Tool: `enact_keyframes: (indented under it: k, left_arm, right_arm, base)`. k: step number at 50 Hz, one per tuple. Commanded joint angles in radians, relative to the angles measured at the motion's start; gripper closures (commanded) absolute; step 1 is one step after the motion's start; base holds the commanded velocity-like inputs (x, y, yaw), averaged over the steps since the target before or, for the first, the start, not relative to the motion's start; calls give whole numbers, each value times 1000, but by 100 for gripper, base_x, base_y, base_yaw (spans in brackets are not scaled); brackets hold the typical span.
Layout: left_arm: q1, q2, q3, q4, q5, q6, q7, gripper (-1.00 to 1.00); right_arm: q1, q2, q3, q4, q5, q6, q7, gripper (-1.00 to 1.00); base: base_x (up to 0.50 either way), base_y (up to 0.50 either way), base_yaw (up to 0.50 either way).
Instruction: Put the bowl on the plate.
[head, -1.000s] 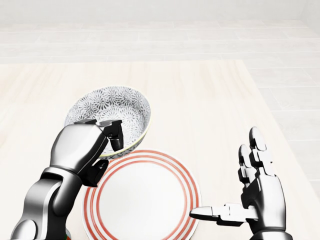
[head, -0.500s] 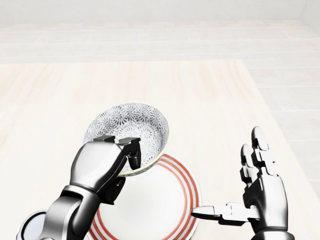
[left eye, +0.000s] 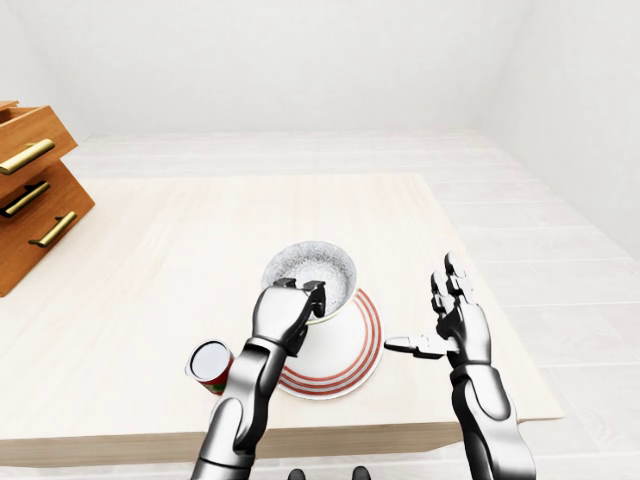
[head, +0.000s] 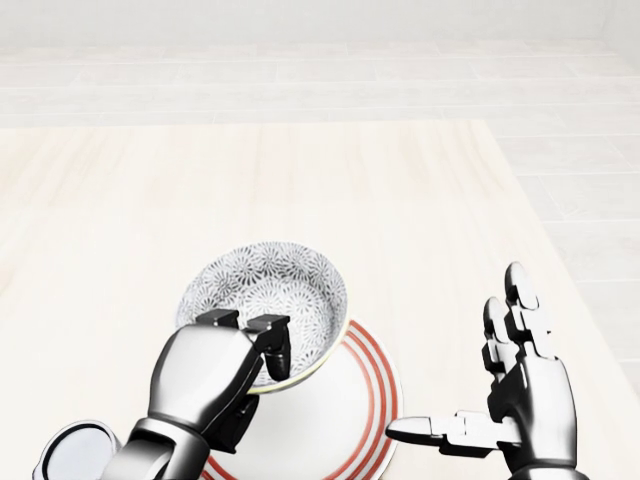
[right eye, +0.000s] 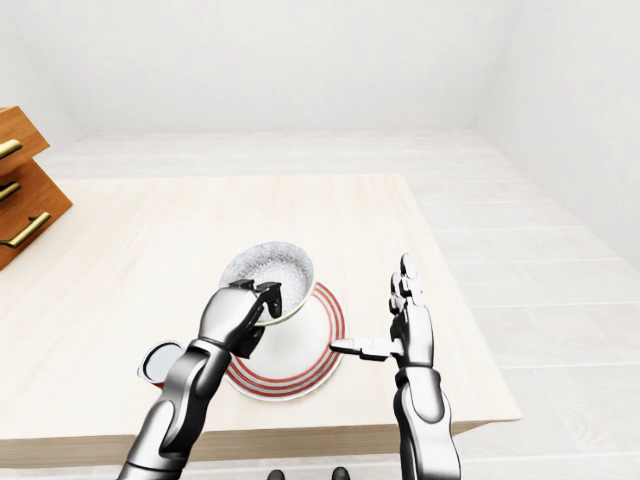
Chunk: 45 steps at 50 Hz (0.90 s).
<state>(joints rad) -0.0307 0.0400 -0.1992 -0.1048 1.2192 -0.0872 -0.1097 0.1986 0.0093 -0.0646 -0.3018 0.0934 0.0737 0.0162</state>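
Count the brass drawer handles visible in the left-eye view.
3. All sit on the wooden drawer unit at the left edge: an upper handle, a middle handle and a lower handle. More may lie beyond the frame.

Can (left eye: 210, 362), wooden drawers (left eye: 30, 200), pale table (left eye: 180, 230)

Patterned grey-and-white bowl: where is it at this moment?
In the head view's lower centre, the patterned grey-and-white bowl is gripped by its rim in the left hand, tilted over the upper-left part of the red-ringed white plate.

Grey floral bowl (head: 275, 290), red-ringed white plate (head: 342, 412), seemingly red-sided can (left eye: 209, 362)
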Motion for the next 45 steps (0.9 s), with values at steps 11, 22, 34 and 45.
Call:
enact_keyframes:
  k: [11, 22, 34, 45]
  left_arm:
    - [45, -7, -41, 35, 27, 0, 91, 100]
    - [51, -12, -61, 50, 32, 0, 105, 100]
    - [68, -15, -73, 65, 18, 0, 110, 100]
    - [83, -11, -86, 47, 25, 0, 108, 100]
  right_arm:
    - [-16, -1, 4, 13, -1, 1, -5, -100]
    - [0, 0, 5, 26, 2, -20, -2, -100]
    - [10, 1, 5, 21, 2, -23, -1, -100]
    - [-2, -1, 4, 15, 3, -8, 0, -100]
  base:
    - [0, 0, 0]
    - [0, 0, 0]
    - [0, 0, 0]
    - [0, 0, 0]
